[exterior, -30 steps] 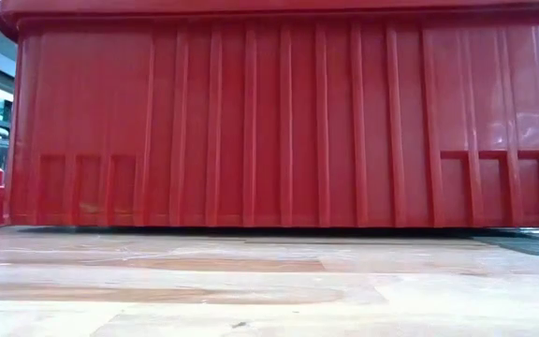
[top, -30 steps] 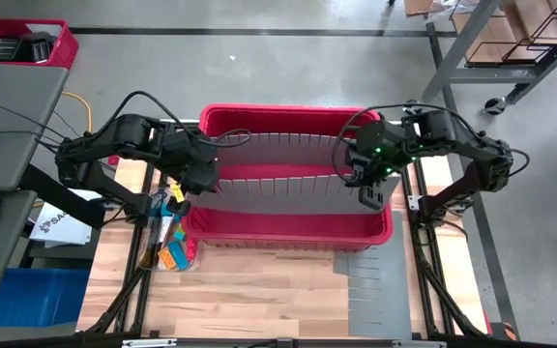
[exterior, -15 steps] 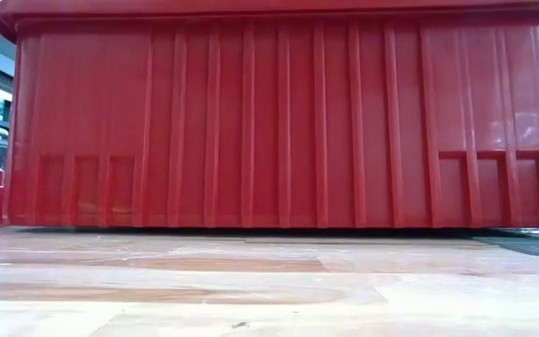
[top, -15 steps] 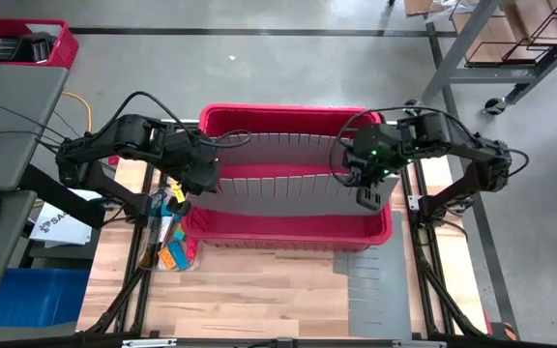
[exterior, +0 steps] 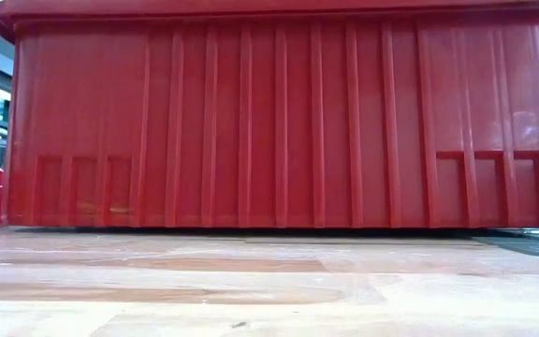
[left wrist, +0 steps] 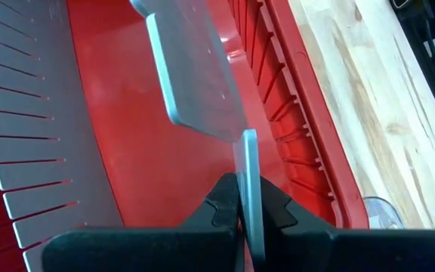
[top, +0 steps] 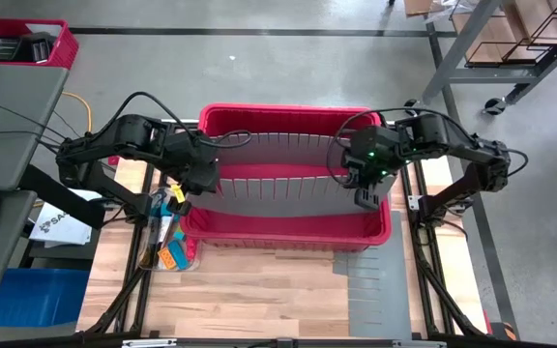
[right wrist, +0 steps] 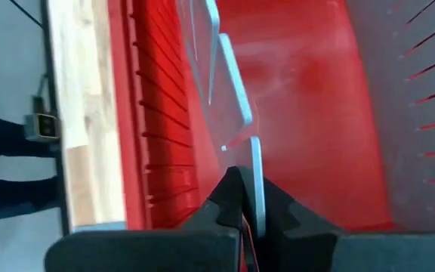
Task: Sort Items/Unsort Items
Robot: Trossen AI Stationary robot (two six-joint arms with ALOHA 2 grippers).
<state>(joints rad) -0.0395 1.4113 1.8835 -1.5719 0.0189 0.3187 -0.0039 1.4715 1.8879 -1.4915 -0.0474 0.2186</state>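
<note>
High view: one red bin (top: pixel 288 230) with two long grey slotted dividers (top: pixel 278 178) across it; one loose divider (top: pixel 367 285) on the table; the items (top: pixel 169 253) lie clustered beside the bin's left end. Left gripper (top: pixel 204 178) and right gripper (top: pixel 366 188) sit at opposite bin ends.
Low view: only the bin wall.
Wrist views: each gripper is clamped on a grey divider panel's (left wrist: pixel 249 189) edge.

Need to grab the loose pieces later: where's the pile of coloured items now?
In the high view, the coloured items lie on the wooden table, just outside the red bin at its near-left corner, below the left gripper.
</note>
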